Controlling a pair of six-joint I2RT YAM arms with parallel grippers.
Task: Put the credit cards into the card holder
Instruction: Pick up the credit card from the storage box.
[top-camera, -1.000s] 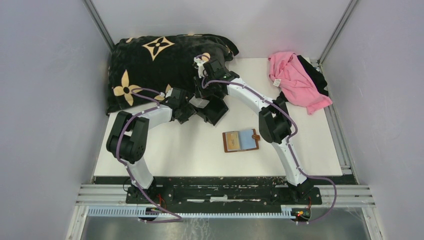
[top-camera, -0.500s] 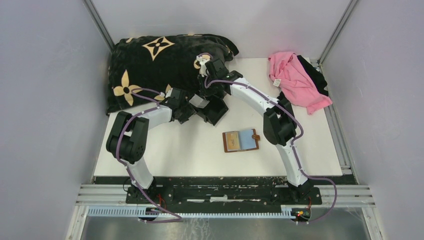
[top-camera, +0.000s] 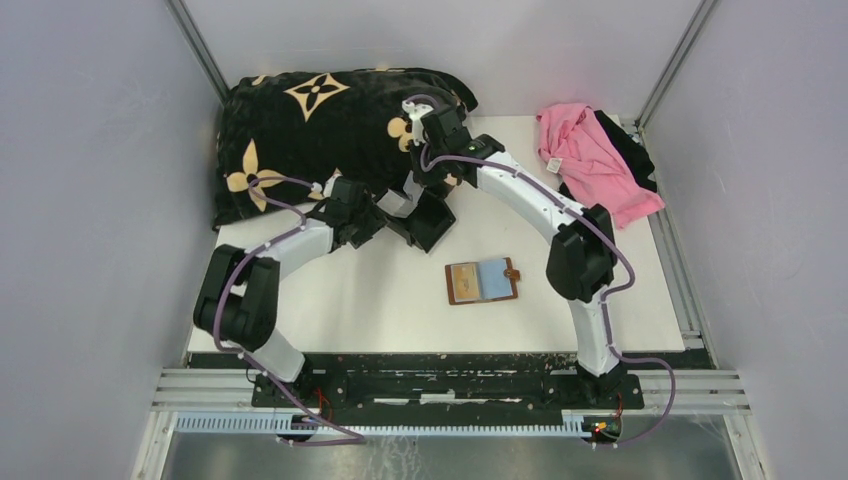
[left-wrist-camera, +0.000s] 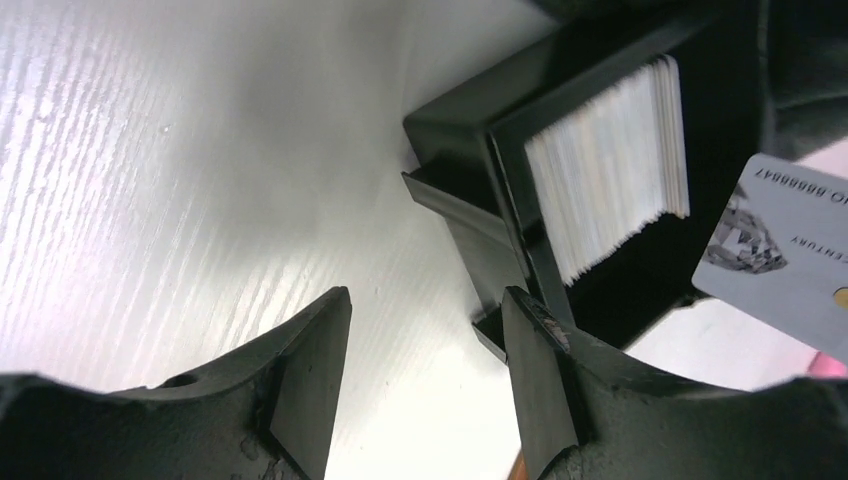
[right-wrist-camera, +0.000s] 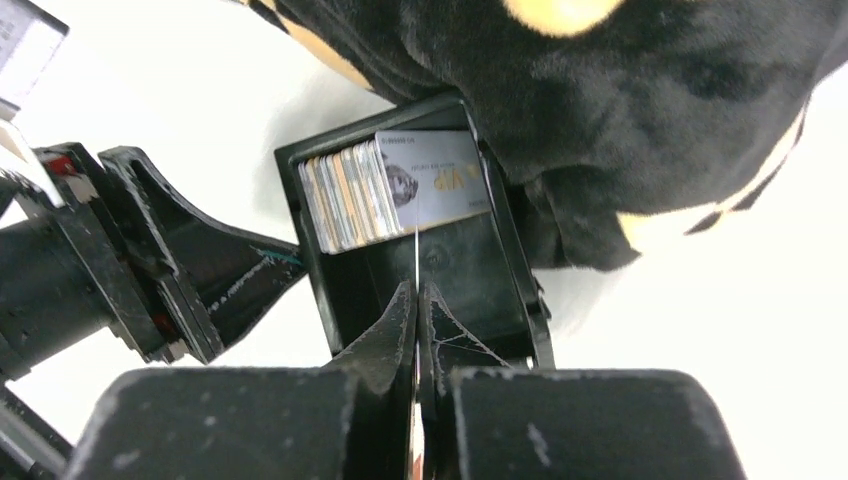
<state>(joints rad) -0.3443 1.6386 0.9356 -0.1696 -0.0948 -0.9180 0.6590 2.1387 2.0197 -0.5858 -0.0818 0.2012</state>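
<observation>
The credit cards (right-wrist-camera: 345, 195) stand as a pale stack on edge in a black tray (right-wrist-camera: 450, 290), with a grey card at the front. My right gripper (right-wrist-camera: 416, 290) hangs over the tray, shut on one thin credit card seen edge-on; in the left wrist view that grey card (left-wrist-camera: 790, 255) floats to the right of the stack (left-wrist-camera: 610, 165). My left gripper (left-wrist-camera: 425, 370) is open beside the tray's corner (left-wrist-camera: 450, 190), with only table between its fingers. The brown card holder (top-camera: 482, 281) lies open on the table, nearer the arms' bases.
A black blanket with tan flowers (top-camera: 320, 125) is heaped at the back left, touching the tray's far side. Pink cloth (top-camera: 590, 160) lies at the back right over something black. Metal frame posts and grey walls bound the table.
My right gripper has closed on a card and its arm has drawn back toward the right. The left arm's elbow shifted left and its jaws opened slightly.
</observation>
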